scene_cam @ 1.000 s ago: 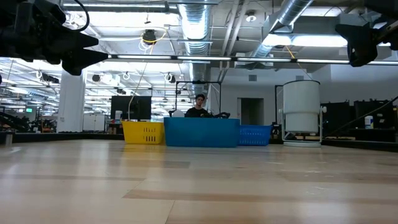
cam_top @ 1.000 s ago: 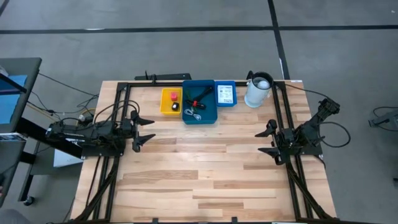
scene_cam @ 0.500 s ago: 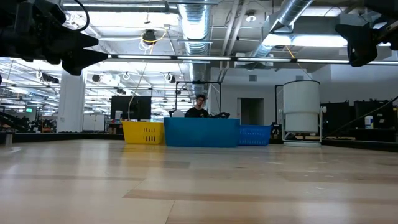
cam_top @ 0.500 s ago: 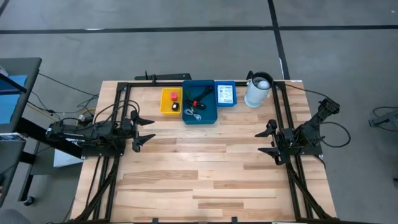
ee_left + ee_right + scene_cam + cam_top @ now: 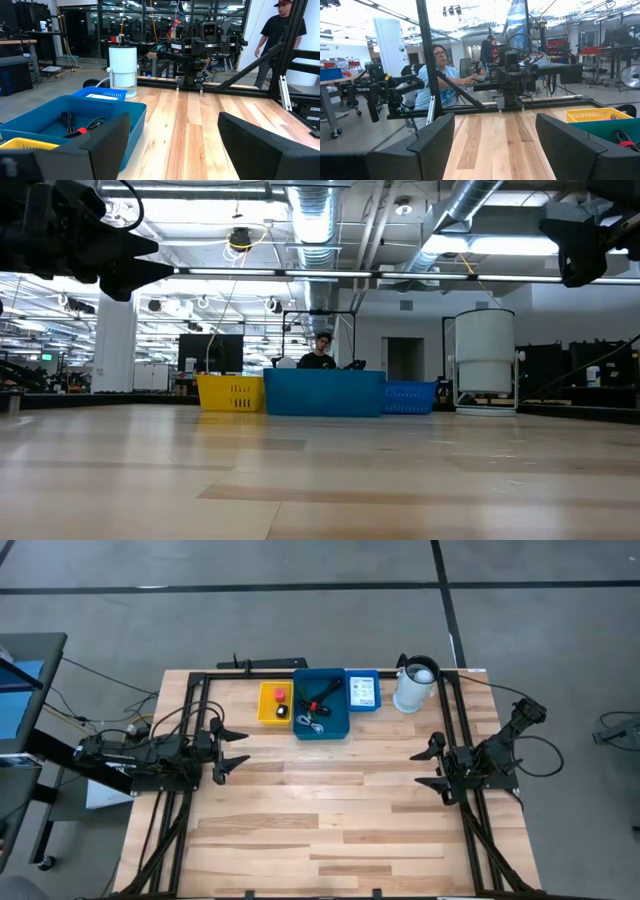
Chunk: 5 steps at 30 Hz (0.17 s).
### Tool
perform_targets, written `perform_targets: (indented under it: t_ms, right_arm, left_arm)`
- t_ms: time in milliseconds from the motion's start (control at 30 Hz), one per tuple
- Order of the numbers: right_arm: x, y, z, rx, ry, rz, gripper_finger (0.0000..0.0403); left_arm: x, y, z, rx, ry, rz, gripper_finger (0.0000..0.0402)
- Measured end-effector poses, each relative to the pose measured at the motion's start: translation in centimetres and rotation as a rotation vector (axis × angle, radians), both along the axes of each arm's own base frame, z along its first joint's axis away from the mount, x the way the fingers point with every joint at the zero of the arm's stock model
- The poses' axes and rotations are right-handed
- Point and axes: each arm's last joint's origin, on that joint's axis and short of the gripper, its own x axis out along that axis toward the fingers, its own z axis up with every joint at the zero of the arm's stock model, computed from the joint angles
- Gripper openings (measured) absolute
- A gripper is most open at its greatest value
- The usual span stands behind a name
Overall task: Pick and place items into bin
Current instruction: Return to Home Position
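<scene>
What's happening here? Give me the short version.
Nothing is being handled right now. The left claw and right claw hover open and empty at either side of the table. Along the far edge, the yellow bin holds a red cube and a black block. The big blue bin holds cables, and the small blue basket holds a white packet, next to a white jug.

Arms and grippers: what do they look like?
The left arm and right arm are black, slim and jointed. The left gripper and right gripper each have two tapered black fingers. Thin black cables loop off the right arm.
</scene>
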Motion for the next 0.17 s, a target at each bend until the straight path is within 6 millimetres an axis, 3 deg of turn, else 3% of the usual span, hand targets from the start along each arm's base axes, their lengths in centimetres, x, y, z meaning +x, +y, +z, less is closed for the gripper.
perform_targets:
  t_ms: [167]
  right_arm:
    - [0.00, 0.00, 0.00, 0.000, 0.000, 0.000, 0.0276]
  left_arm:
    - [0.00, 0.00, 0.00, 0.000, 0.000, 0.000, 0.0292]
